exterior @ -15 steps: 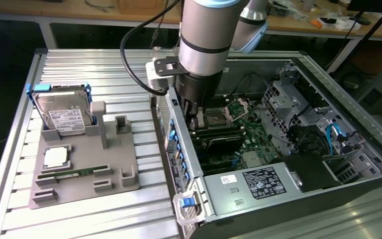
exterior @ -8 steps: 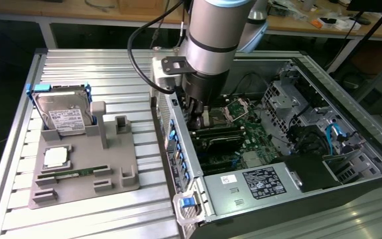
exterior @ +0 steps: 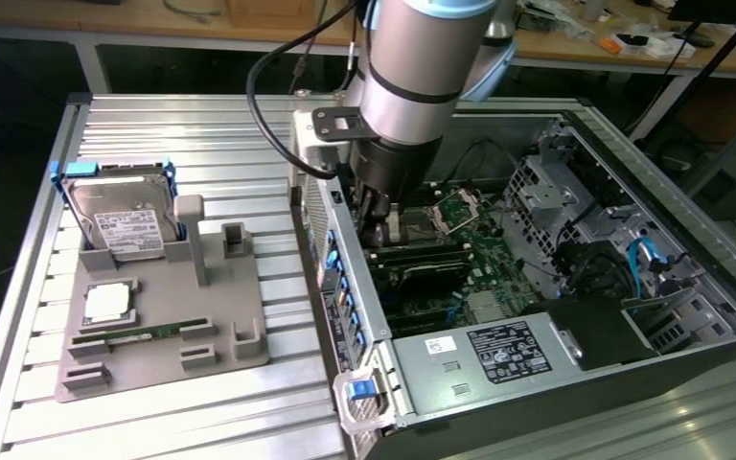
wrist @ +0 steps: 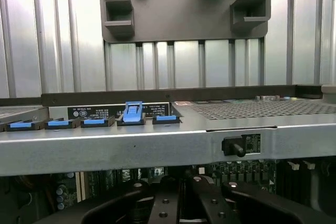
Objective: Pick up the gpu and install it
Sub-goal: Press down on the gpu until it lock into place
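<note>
Inside the open computer case on the counter, the end effector is lowered over the motherboard, fingers closed narrowly. Whether it grips the gpu below cannot be told.

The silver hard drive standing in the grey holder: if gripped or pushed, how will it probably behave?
The hard drive looks like a rigid metal box, so probably stiff and heavy for its size. It stands on edge in the grey holder, so a sideways push may tip it. Its smooth casing may slip.
</note>
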Tool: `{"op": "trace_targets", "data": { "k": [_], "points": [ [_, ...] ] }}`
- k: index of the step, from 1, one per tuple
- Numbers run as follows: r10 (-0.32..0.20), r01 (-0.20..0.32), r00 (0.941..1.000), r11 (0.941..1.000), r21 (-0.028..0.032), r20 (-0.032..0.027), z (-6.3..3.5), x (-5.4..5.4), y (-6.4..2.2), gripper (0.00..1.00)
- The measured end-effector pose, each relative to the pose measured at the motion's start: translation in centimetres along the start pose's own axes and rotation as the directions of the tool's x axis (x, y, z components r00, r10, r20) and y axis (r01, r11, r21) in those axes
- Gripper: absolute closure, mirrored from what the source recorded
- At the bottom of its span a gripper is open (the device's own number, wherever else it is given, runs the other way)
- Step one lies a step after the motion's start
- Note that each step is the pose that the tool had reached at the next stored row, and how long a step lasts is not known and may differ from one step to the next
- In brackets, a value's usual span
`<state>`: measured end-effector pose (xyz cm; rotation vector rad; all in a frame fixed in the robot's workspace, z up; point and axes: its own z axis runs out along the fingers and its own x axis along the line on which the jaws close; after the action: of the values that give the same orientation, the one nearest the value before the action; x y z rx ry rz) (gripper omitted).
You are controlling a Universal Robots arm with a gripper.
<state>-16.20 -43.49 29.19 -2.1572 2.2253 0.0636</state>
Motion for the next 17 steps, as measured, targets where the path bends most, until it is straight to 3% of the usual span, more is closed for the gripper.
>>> {"op": "trace_targets", "data": {
  "k": [4, 8, 13, 14, 17],
  "points": [
    [0.005, -0.005, 1.0, 0.9999, -0.0166, -0.0005, 0.0, 0.0, -0.25, 0.89],
    [0.007, -0.007, 1.0, 0.9998, -0.0178, -0.0028, -0.25, 0.0, -0.54, 0.89],
    [0.008, -0.008, 0.9999, 0.9998, -0.0182, -0.01, -1.02, -0.1, -0.72, 0.89],
    [0.009, -0.009, 0.9999, 0.9997, -0.0209, -0.01, -1.06, -0.1, -0.79, 0.89],
    [0.013, -0.013, 0.9999, 0.9992, -0.0374, -0.0108, -1.08, -0.1, -0.91, 0.89]
  ]
}}
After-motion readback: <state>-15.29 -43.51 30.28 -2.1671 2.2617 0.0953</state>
